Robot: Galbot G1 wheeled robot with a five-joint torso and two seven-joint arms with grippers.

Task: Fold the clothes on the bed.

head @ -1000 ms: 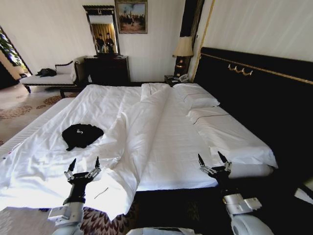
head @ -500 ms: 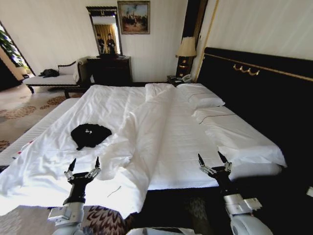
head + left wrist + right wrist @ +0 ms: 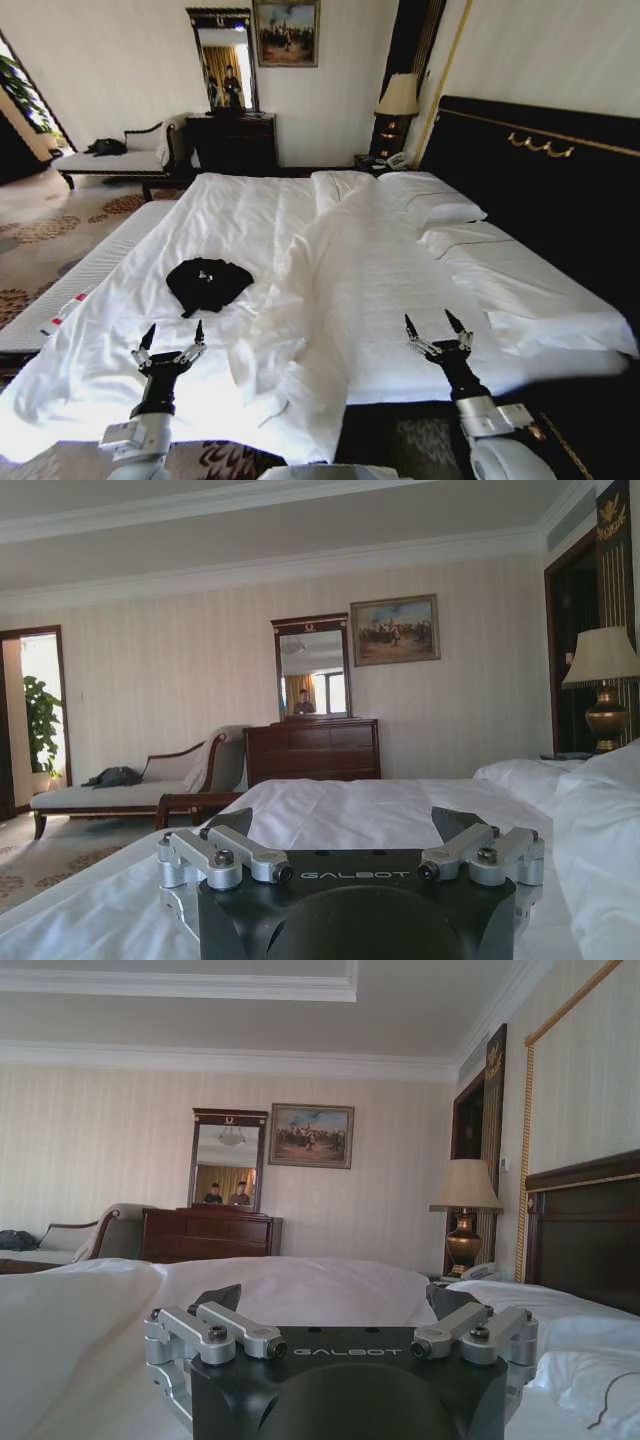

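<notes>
Now: T-shirt [image 3: 208, 284] crumpled on bed [image 3: 420, 290] | duvet [image 3: 300, 300] ridge beside | both grippers [image 3: 171, 342] [image 3: 439, 330] spread apart

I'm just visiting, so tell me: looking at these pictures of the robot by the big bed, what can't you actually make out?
- Black crumpled T-shirt on the white bed, head view: bunched up, so its sleeves and any print are too small to read.
- People reflected in the dark-framed mirror: too small to tell apart.
- Dark item on the pale chaise: too far to identify.
- Open left gripper and open right gripper: the arms are cut off by the bottom edge.
</notes>
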